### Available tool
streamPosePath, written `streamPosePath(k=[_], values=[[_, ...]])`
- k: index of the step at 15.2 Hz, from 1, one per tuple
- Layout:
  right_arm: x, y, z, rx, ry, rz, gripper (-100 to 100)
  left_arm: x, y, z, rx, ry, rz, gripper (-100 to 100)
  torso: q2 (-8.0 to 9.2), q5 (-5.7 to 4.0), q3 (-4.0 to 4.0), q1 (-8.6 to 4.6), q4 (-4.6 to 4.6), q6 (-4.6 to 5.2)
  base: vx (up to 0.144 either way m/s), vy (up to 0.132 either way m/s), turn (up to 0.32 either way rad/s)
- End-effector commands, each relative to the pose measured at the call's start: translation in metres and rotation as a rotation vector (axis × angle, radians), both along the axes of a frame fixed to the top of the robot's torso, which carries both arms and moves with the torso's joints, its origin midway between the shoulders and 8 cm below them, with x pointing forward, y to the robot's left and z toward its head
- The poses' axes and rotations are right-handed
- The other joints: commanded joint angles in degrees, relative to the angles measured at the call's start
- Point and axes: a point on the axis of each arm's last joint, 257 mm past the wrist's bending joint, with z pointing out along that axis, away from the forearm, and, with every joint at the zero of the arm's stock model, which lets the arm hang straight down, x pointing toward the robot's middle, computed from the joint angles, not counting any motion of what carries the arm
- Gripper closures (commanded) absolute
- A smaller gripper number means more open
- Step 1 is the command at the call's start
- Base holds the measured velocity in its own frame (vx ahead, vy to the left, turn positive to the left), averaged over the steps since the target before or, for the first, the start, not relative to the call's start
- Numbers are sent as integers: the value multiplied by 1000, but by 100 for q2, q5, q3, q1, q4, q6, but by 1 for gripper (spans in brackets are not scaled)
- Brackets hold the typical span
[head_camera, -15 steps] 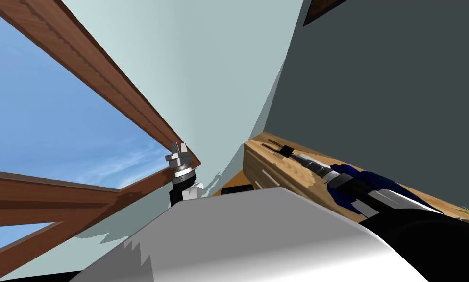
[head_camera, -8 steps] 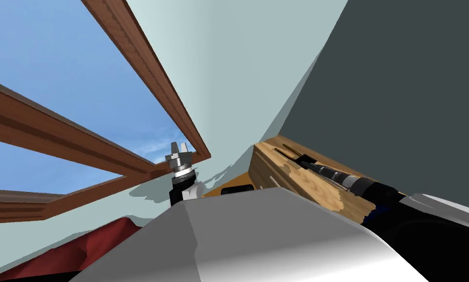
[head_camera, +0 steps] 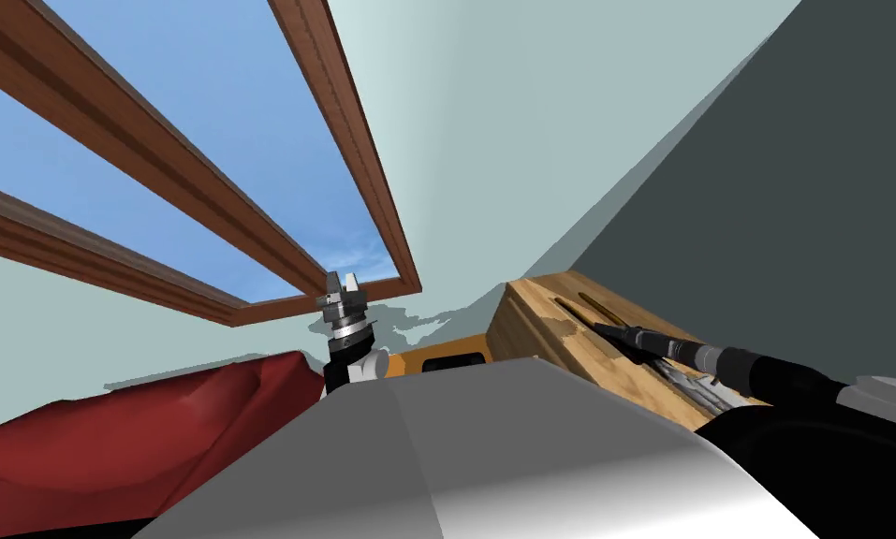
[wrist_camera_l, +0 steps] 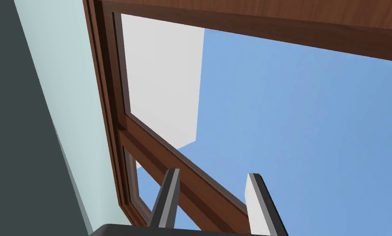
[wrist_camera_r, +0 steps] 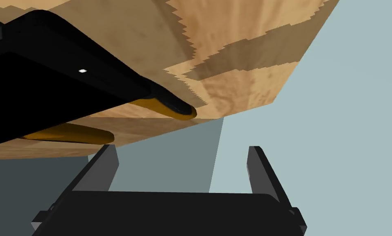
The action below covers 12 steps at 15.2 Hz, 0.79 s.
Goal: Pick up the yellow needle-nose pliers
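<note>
Far left, head view: window, brown wooden frame, blue sky behind the panes.

Below it: red padded thing, soft folds, kind unclear.

Left of centre: left gripper, raised upright before the window's lower corner. Its two fingers stand parted, with nothing between them.

Beside it: low orange-yellow surface bearing one small dark item, not identifiable.

Right of centre: wooden unit, light grain, set in the corner where the pale wall meets the dark grey wall. Above its top hangs the dark right arm, reaching toward the corner.

Contents of the unit's top, right wrist view: yellow needle-nose pliers. Two yellow handle ends edged in black lie on the wood, running out from a large black shape; whether that shape belongs to them cannot be told.

Right gripper: fingers spread wide and empty. The pliers lie beyond the fingertips, one handle end close to a fingertip, none between the fingers.
</note>
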Motion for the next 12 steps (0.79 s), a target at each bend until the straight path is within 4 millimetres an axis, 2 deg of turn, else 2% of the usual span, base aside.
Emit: streamPosePath(k=[1,2,3,4,5,7,9,10,11,12], values=[[-27,-15,-11,-28,98,-3,-100,0,0,0,0,0,0,0,0,0,0,0,0,0,-11,-18,479],[-27,-15,-11,-28,98,-3,-100,0,0,0,0,0,0,0,0,1,0,1,0,-1,-12,-18,469],[-48,-25,-19,-45,170,-6,-100,0,0,0,0,0,0,0,0,0,0,1,0,-1,-16,-16,459],[-48,-25,-19,-45,170,-6,-100,0,0,0,0,0,0,0,1,1,0,1,0,0,-15,-17,365],[-71,-35,-25,-59,243,-10,-100,0,0,0,0,0,0,0,1,0,1,1,0,3,-17,-11,410],[-71,-35,-25,-59,243,-10,-100,0,0,0,0,0,0,0,2,1,1,5,1,2,-14,-11,302],[-119,-49,-36,-78,386,-20,-100,0,0,0,0,0,0,0,2,2,1,8,1,3,-17,2,382],[-119,-49,-37,-78,388,-20,-100,0,0,0,0,0,0,0,3,2,2,10,1,2,-24,6,443],[-145,-55,-41,-83,457,-26,-100,0,0,0,0,0,0,0,3,3,2,11,1,0,-23,8,440],[-145,-55,-41,-83,457,-26,-100,0,0,0,0,0,0,0,2,3,1,11,0,1,-20,8,367]])
